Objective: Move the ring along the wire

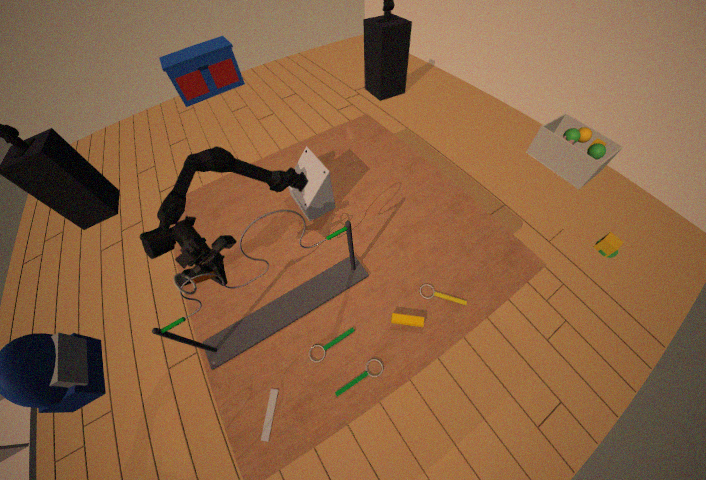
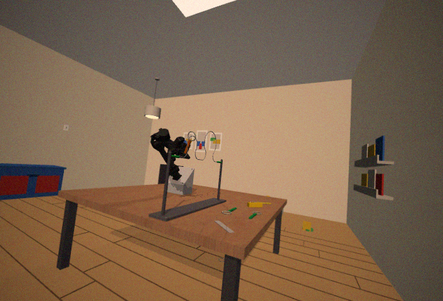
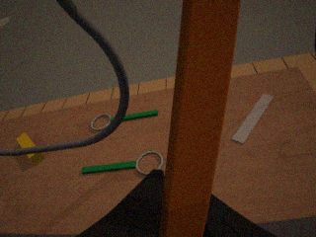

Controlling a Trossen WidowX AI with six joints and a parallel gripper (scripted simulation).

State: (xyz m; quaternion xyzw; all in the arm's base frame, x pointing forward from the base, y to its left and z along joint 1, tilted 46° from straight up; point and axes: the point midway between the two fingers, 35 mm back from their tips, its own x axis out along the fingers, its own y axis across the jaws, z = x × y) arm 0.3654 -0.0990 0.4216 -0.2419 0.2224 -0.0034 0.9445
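On the table, a yellow block lies just beside a yellow-handled ring. In the top view, two green-handled rings sit toward six o'clock (their handles roughly parallel), with a pale strip at seven. A bin of balls stands at two o'clock, a blue cabinet at eleven.

Orange handle cut off by wrist view's top edge.
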